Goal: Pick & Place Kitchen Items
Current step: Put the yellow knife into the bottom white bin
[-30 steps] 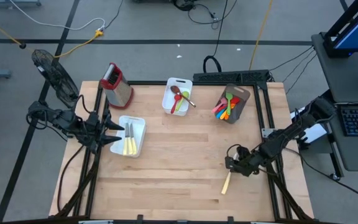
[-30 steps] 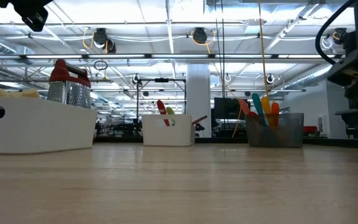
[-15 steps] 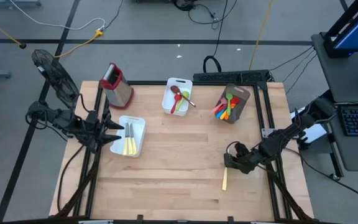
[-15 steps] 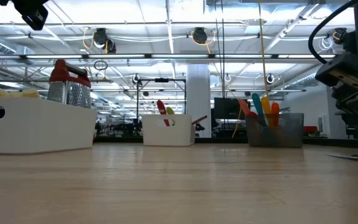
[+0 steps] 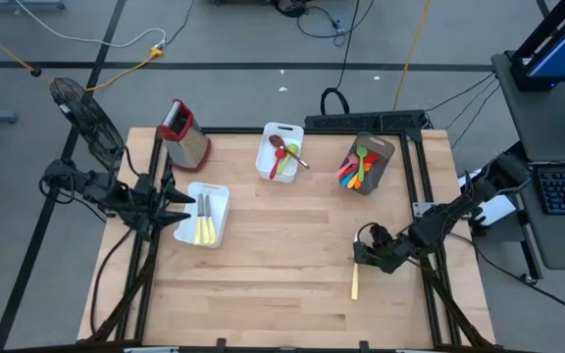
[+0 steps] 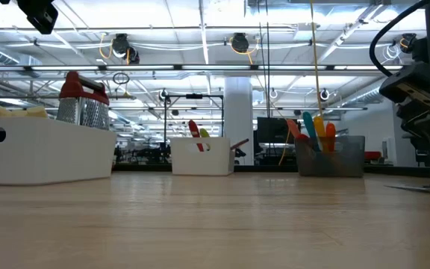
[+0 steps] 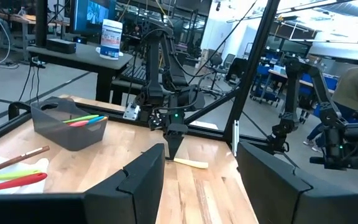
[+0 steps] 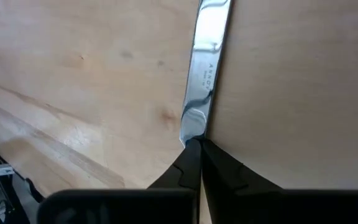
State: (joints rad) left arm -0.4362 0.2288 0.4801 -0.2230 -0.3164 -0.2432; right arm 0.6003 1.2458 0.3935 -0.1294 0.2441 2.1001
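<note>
A cream-handled knife (image 5: 354,285) lies on the wooden table near its right front, handle toward the near edge. My right gripper (image 5: 364,257) is shut on the handle end of its blade (image 8: 205,68). At the table's left edge my left gripper (image 5: 186,208) is open, held level above the table beside a white tub (image 5: 216,201) holding two more cream-handled knives. The left wrist view looks across the table to the knife (image 7: 190,163) and my right arm. My right gripper pinches the handle end of the knife's blade (image 8: 194,129) between its two shut fingertips (image 8: 188,155). The fingers slant down from the table's right side. The blade runs on from the fingertips, roughly in line with them. The handle (image 7: 191,163) rests on the table.
At the back stand a red-topped grater (image 5: 186,137), a white tub (image 5: 268,162) with spoons, and a brown holder (image 5: 379,167) with coloured utensils. A fan (image 5: 86,118) stands off the far left corner. Bare wood lies in the table's middle.
My right gripper has turned a little while keeping its hold on the blade. The knife has swung on the table: its handle, which slanted toward the near left, now points almost straight at the near edge.
</note>
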